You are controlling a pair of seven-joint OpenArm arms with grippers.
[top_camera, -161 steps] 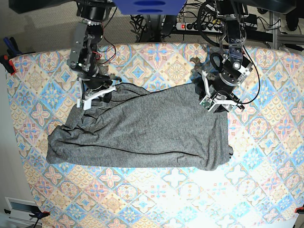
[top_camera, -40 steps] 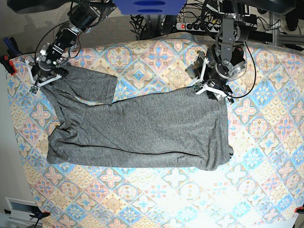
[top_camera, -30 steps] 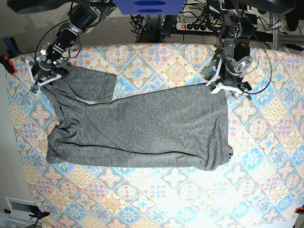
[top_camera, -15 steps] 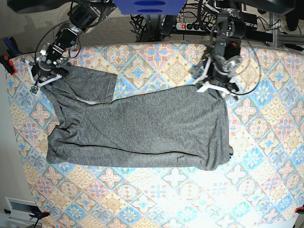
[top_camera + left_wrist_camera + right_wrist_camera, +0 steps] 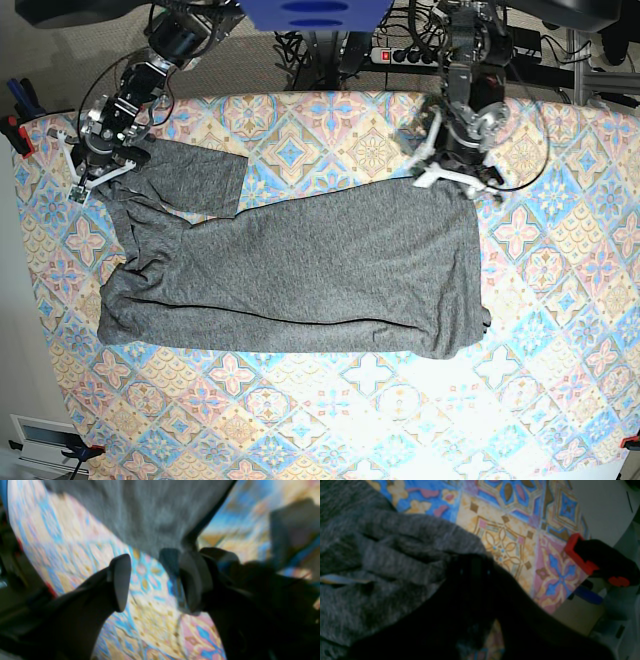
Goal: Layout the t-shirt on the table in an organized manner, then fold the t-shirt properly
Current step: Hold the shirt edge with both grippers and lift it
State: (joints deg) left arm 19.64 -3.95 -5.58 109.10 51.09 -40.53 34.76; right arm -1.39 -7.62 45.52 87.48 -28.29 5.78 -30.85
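The dark grey t-shirt (image 5: 300,270) lies spread across the middle of the patterned table (image 5: 560,300), with one short sleeve (image 5: 190,175) pulled out toward the upper left. My right gripper (image 5: 95,172) sits at that sleeve's outer edge near the table's left rim. In the right wrist view it (image 5: 470,580) is shut on bunched grey fabric (image 5: 382,555). My left gripper (image 5: 458,185) hovers at the shirt's upper right corner. In the left wrist view its fingers (image 5: 120,580) stand open, and the shirt's corner (image 5: 150,512) ends just beyond the tips.
Red clamps (image 5: 12,135) (image 5: 582,555) grip the table's left edge, close to my right gripper. Cables and a power strip (image 5: 400,55) run behind the far edge. A white box (image 5: 45,440) sits on the floor at the lower left.
My left gripper has shifted a little toward the table's far edge at the shirt's top right corner, still open. My right gripper has moved toward the table's left edge, holding the sleeve. The sleeve is now pulled out toward the upper left.
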